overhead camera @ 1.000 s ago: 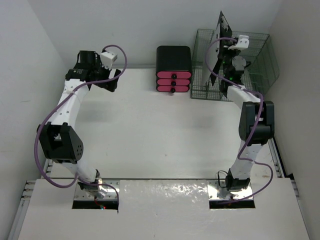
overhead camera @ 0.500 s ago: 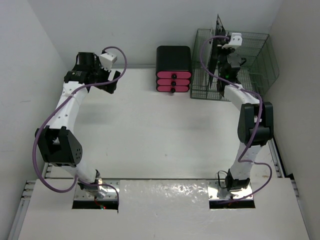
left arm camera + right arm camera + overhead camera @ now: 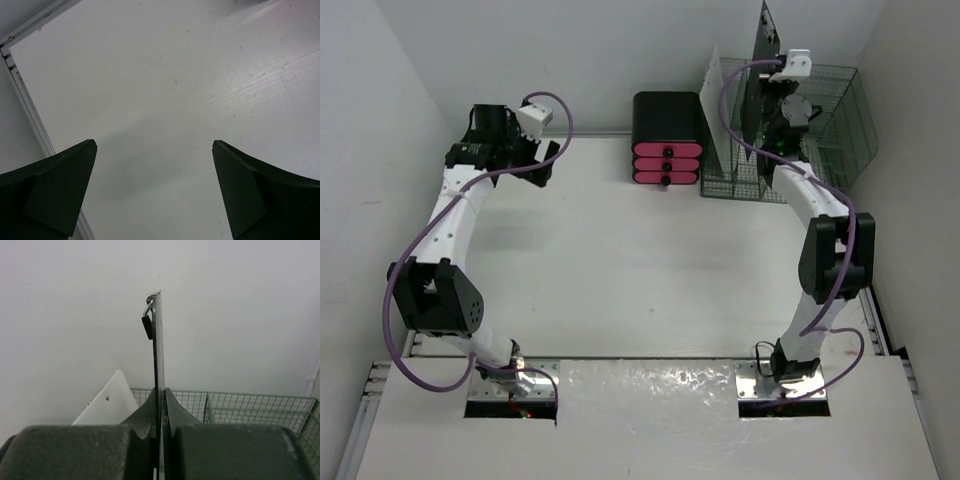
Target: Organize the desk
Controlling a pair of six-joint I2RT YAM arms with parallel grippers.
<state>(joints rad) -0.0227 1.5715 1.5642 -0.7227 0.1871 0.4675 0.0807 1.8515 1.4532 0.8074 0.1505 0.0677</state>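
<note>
The desk point(image 3: 620, 270) is a white tabletop with thin metal rails. My right gripper point(image 3: 772, 95) is shut on a black clipboard point(image 3: 761, 70) and holds it upright over the green wire basket point(image 3: 830, 150) at the far right. In the right wrist view the clipboard point(image 3: 158, 340) is edge-on between my shut fingers point(image 3: 160, 390), its metal clip at the top. My left gripper point(image 3: 542, 165) is open and empty above the desk's far left corner; in the left wrist view point(image 3: 154, 145) only bare desk point(image 3: 175, 80) shows between its fingers.
A white board point(image 3: 714, 105) stands on edge at the basket's left side; it also shows in the right wrist view point(image 3: 107, 402). A black-and-pink drawer unit point(image 3: 667, 138) stands at the back centre, left of the basket. Walls close in behind and on both sides.
My right gripper has lifted the clipboard higher over the basket. The white board now shows standing at the basket's left side. The left arm has barely moved.
</note>
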